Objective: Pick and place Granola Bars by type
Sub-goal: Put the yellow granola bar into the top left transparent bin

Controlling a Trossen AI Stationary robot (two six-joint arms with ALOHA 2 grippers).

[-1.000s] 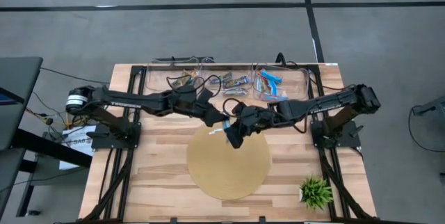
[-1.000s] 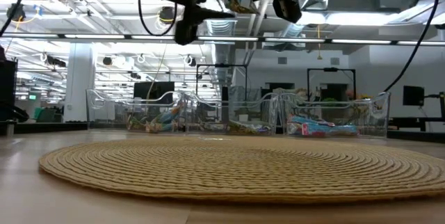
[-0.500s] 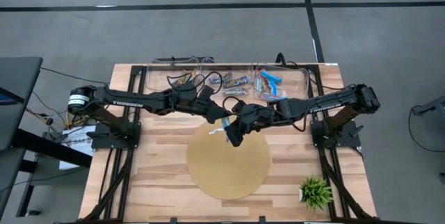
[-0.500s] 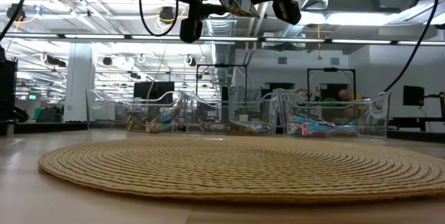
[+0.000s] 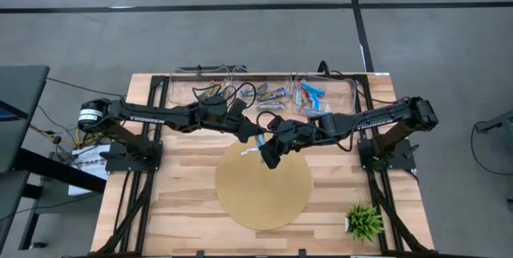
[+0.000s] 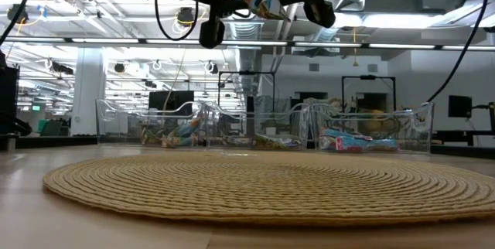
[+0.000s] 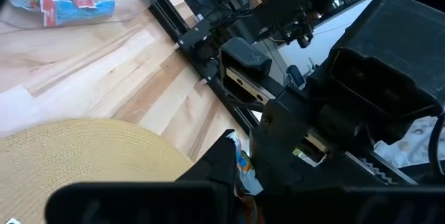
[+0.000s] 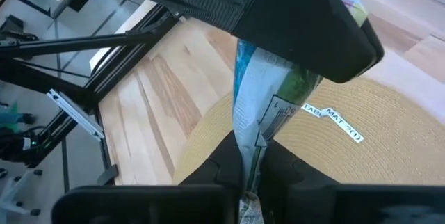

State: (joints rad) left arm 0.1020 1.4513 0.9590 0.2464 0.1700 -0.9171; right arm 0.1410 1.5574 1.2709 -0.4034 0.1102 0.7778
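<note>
A: Why do both arms meet above the round woven mat?

B: It reads as a handover; the right pincer is clamped on one end of one silvery-green granola bar, which lies nearly level, and the left pincer has its fingers closed over the bar's other end, so both hold it in mid-air, clear of the mat.

A: And the other bars?

B: Already sorted, by the look of it; they lie in the clear tray at the far edge of the surface; blue bars in the right compartment, mixed wrappers in the middle, darker ones on the left.

A: So why pass it across?

B: Probably its compartment lies on the left arm's side; that is a guess.
</note>
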